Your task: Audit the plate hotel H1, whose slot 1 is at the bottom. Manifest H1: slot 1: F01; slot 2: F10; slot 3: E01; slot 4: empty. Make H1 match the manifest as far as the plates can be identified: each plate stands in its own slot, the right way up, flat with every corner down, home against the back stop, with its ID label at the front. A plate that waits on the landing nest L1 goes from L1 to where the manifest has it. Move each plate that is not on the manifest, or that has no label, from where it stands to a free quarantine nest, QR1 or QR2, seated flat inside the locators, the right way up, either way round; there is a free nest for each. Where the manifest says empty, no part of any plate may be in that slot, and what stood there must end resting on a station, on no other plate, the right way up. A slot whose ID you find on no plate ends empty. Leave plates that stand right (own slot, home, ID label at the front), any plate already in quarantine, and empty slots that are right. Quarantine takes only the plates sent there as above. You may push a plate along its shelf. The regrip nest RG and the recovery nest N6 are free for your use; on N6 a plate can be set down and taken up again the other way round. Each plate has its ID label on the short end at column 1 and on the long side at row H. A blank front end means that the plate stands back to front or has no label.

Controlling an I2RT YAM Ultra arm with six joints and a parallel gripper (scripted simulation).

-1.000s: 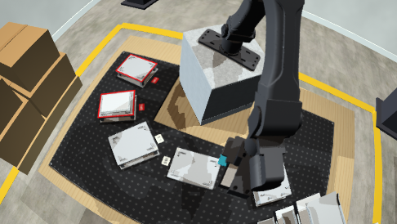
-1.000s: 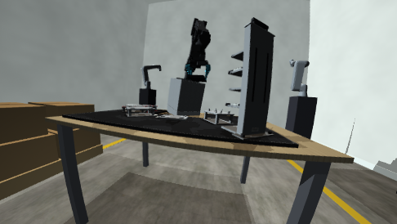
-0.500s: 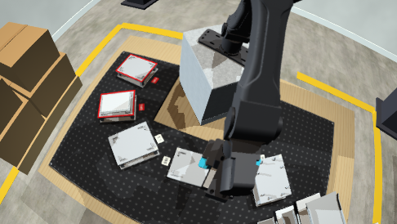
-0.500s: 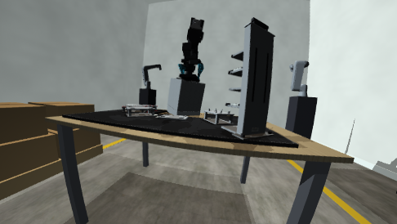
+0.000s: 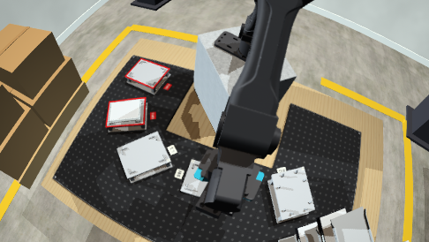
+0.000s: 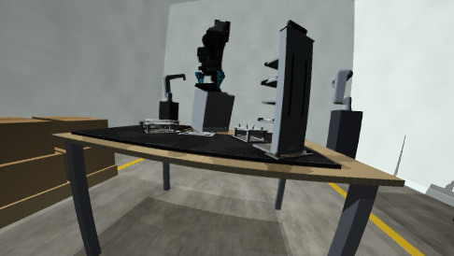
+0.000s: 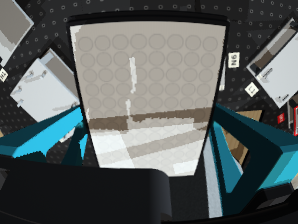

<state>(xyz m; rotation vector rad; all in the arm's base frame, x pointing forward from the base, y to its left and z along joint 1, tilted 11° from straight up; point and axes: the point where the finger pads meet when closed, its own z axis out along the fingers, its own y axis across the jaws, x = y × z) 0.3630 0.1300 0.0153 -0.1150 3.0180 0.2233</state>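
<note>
My gripper [image 5: 230,177] is shut on a grey plate [image 7: 149,90], gripping it across its width between the teal fingers. It holds the plate flat and high above the table [image 6: 210,79], over a low flat nest [image 5: 191,182] in the middle of the mat. I cannot read any label on the plate. The plate hotel H1 [image 6: 290,89] stands at the table's near right, and only its top shows in the top view [image 5: 335,227]. Its shelves [image 6: 271,81] show edge-on, so I cannot tell what is in the slots.
Two red-framed quarantine nests [image 5: 147,74] [image 5: 126,112] sit at the back left. A white nest [image 5: 143,156] lies left of the gripper and another [image 5: 291,194] lies to its right. The arm's grey pedestal [image 5: 229,75] stands behind. Small label cards [image 5: 178,173] lie on the mat.
</note>
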